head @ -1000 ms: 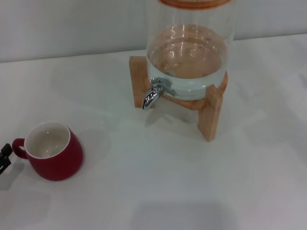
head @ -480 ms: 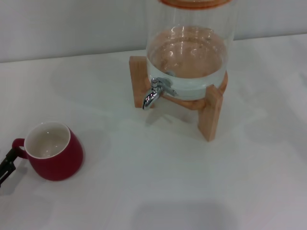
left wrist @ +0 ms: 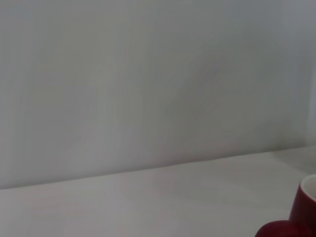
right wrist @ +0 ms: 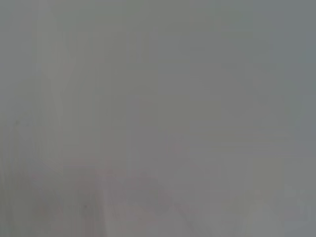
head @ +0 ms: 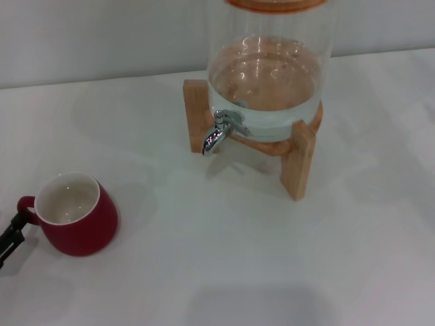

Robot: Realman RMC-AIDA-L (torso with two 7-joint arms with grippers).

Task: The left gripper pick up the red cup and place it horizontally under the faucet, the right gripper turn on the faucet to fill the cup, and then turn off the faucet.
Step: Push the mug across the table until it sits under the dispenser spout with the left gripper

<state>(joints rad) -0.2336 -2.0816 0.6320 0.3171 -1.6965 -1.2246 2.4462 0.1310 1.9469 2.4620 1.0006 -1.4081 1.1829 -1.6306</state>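
1. One upright red cup (head: 76, 215) stands on the white table (head: 224, 251) at the near left of the head view, cream inside showing, its loop handle pointing toward the left edge. The left gripper (head: 11, 234) reaches in from that edge; only a slim black finger tip shows, right at the handle, and whether its fingers are released or grasping the handle cannot be told. The faucet (head: 221, 131) sits well apart from the cup, at the far middle, its chrome spout curving down toward the table. It is mounted on the glass jar (head: 268, 75), partly filled with water, which rests on a wooden stand (head: 300, 159). The right gripper does not appear.
2. The left wrist view shows a pale wall above the table surface, with a piece of the red cup (left wrist: 296, 217) at one corner. No fingers are seen.
3. The right wrist view shows only a plain grey surface.
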